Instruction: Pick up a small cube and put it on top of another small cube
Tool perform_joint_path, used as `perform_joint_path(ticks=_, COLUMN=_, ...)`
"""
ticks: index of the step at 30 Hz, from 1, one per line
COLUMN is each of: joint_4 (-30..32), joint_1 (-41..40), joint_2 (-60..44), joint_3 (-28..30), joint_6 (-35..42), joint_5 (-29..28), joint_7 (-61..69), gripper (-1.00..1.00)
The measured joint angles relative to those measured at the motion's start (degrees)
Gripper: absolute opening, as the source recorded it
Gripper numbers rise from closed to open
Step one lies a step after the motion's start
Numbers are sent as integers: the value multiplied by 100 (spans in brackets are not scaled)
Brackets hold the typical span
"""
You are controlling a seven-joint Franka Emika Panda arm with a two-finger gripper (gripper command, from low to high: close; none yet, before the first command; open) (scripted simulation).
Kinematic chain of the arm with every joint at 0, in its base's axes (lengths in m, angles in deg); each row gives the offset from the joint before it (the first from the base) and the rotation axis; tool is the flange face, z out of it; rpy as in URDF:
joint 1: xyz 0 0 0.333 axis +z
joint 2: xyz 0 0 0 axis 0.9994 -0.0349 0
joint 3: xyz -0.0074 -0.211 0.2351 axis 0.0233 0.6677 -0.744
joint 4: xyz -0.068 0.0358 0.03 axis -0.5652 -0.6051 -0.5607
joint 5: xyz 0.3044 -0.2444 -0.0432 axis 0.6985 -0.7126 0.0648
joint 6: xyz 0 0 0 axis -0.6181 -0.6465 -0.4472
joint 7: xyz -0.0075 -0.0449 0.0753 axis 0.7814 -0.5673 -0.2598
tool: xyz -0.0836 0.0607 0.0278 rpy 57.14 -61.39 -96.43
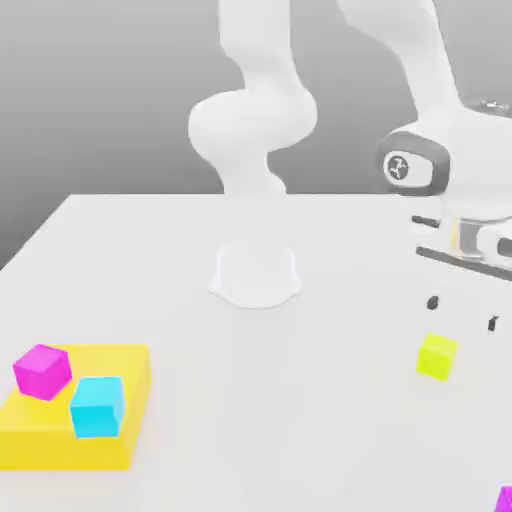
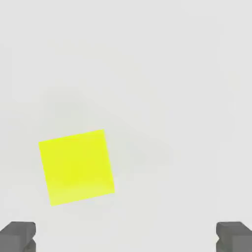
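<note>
The small lime-yellow cube point(image 1: 437, 356) point(image 2: 77, 166) rests on the white table at the exterior view's right. My gripper point(image 1: 462, 312) point(image 2: 126, 238) hangs just above it, a little toward the exterior view's right, and stands open with nothing between its fingertips point(image 2: 18, 235). A magenta cube point(image 1: 42, 370) and a cyan cube point(image 1: 98, 406) sit on a big flat yellow block point(image 1: 110, 453) at the exterior view's lower left.
The arm's white base point(image 1: 255, 277) stands at the table's middle back. Part of another magenta cube point(image 1: 504, 499) shows at the lower right corner of the exterior view. Bare table lies between the yellow block and the lime-yellow cube.
</note>
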Motion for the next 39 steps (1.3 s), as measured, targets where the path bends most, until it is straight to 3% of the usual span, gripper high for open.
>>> perform_joint_path(ticks=6, joint_4=-168, joint_1=159, joint_2=-1197, joint_3=220, joint_6=-958, joint_5=-250, joint_7=-38, gripper=0)
perform_joint_path(ticks=7, joint_4=-201, joint_1=197, joint_2=-1372, joint_3=262, joint_6=-1101, joint_5=-264, joint_7=-49, gripper=-100)
perform_joint_path(ticks=14, joint_4=-206, joint_1=207, joint_2=-1400, joint_3=271, joint_6=-1111, joint_5=-265, joint_7=-49, gripper=-100)
perform_joint_path(ticks=21, joint_4=20, joint_1=52, joint_2=-129, joint_3=137, joint_6=-71, joint_5=-10, joint_7=173, gripper=-100)
perform_joint_path(ticks=39, joint_4=-1052, joint_1=-3830, joint_2=730, joint_3=2159, joint_6=1717, joint_5=-387, joint_7=2233, gripper=-100)
